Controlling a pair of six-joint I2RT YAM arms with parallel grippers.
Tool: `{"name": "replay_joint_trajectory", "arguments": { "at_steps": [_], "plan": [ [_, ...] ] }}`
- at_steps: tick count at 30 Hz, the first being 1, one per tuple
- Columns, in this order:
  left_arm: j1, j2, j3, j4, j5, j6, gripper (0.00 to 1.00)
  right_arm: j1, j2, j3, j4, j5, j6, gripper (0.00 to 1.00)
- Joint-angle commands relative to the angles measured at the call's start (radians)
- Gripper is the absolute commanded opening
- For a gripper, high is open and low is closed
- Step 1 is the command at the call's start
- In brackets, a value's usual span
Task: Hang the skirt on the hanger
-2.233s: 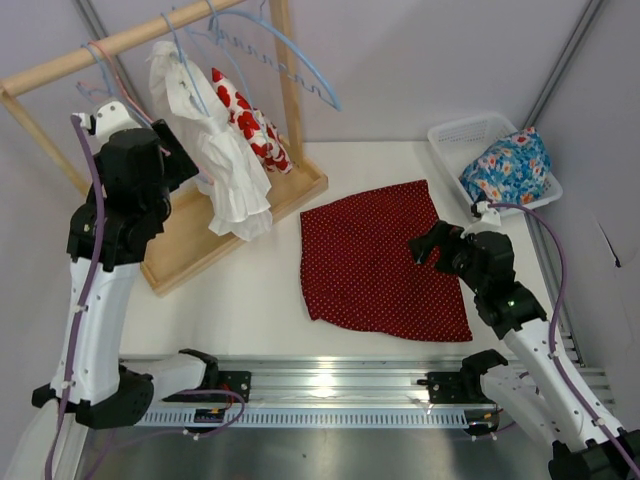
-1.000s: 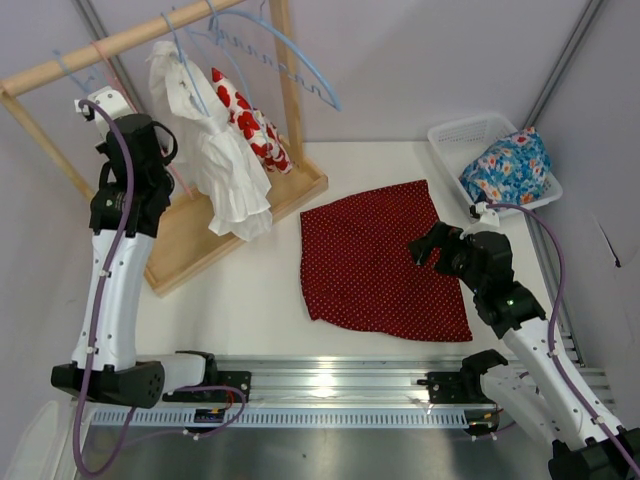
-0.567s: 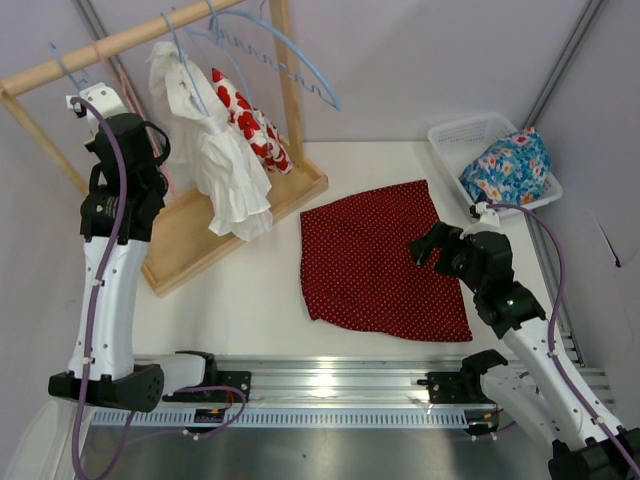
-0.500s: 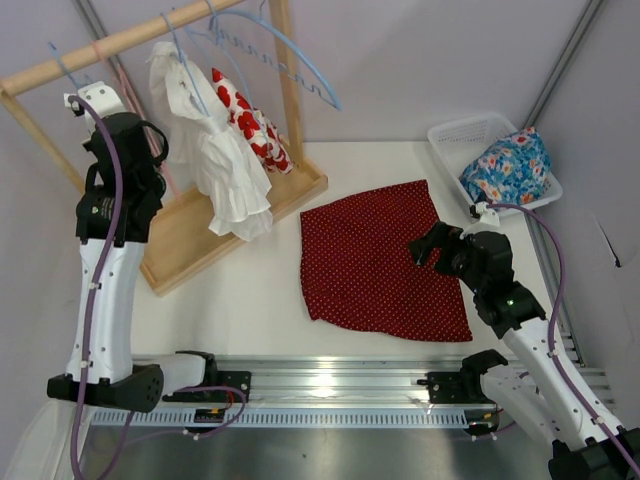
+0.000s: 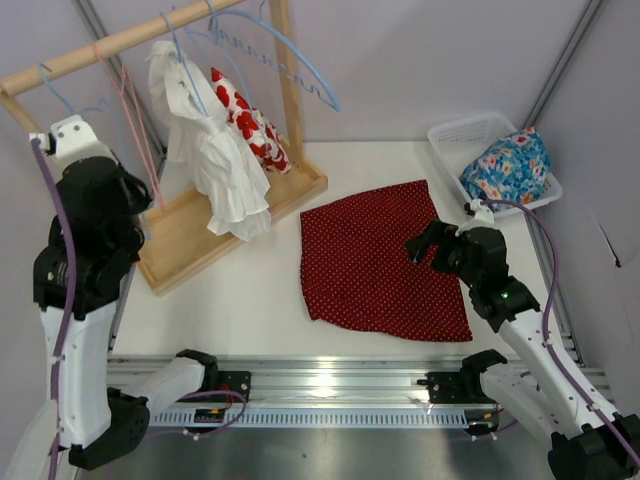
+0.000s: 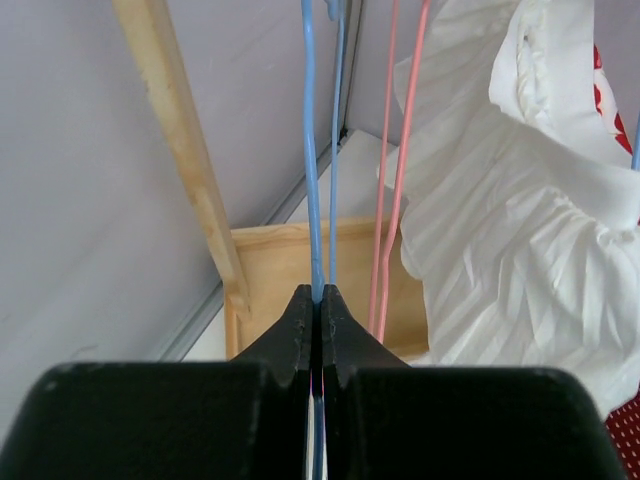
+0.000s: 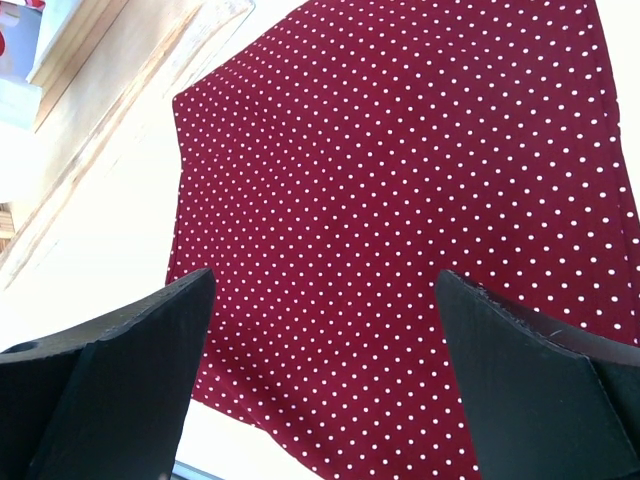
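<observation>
1. The hanger is thin, smooth, pale-blue wire. You see two strands of it running nearly upright, straight away from the tips of your left gripper.
2. That gripper's black fingers are pressed together on the wire, pinching it at their tips.
3. Just right of the pinch hang thin pink hanger wires, then a pleated white cloth. To its left slants the pale wooden post of the rack.
4. The skirt lies flat on the white table, well apart from your left gripper. It is matte dark red fabric with tiny white dots and a trapezoid outline, its long axis running roughly far to near.
5. Your right gripper hovers over the skirt's right part, fingers spread wide, holding nothing.
</observation>
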Motion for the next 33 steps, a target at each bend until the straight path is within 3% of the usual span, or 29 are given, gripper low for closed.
{"name": "replay_joint_trajectory", "arguments": {
  "at_steps": [1, 9, 15, 18, 20, 22, 29, 33],
  "plan": [
    [-0.006, -0.059, 0.008, -0.107, 0.055, -0.062, 0.0, 0.003, 0.005, 0.012, 0.053, -0.008, -0.014, 0.99],
    [-0.007, -0.209, 0.022, -0.236, 0.231, -0.054, 0.0, -0.006, 0.043, -0.009, 0.071, 0.013, -0.02, 0.99],
    [-0.009, -0.244, 0.169, -0.276, 0.325, -0.055, 0.0, -0.01, 0.056, -0.008, 0.074, 0.0, -0.009, 0.99],
    [-0.009, -0.257, 0.143, -0.28, 0.278, -0.072, 0.0, -0.012, 0.048, -0.014, 0.071, 0.026, -0.012, 0.99],
    [-0.009, -0.254, 0.166, -0.286, 0.175, -0.071, 0.0, -0.02, 0.039, -0.005, 0.06, 0.026, -0.029, 0.99],
    [-0.009, -0.253, 0.218, -0.273, 0.171, -0.059, 0.0, -0.027, 0.034, 0.004, 0.05, 0.026, -0.05, 0.99],
    [0.003, -0.248, 0.31, -0.191, 0.43, -0.032, 0.0, -0.041, 0.025, 0.029, 0.019, 0.026, -0.06, 0.99],
    [0.019, -0.236, 0.359, -0.159, 0.498, -0.032, 0.0, -0.05, 0.022, 0.03, 0.001, 0.062, -0.057, 0.99]
  ]
}}
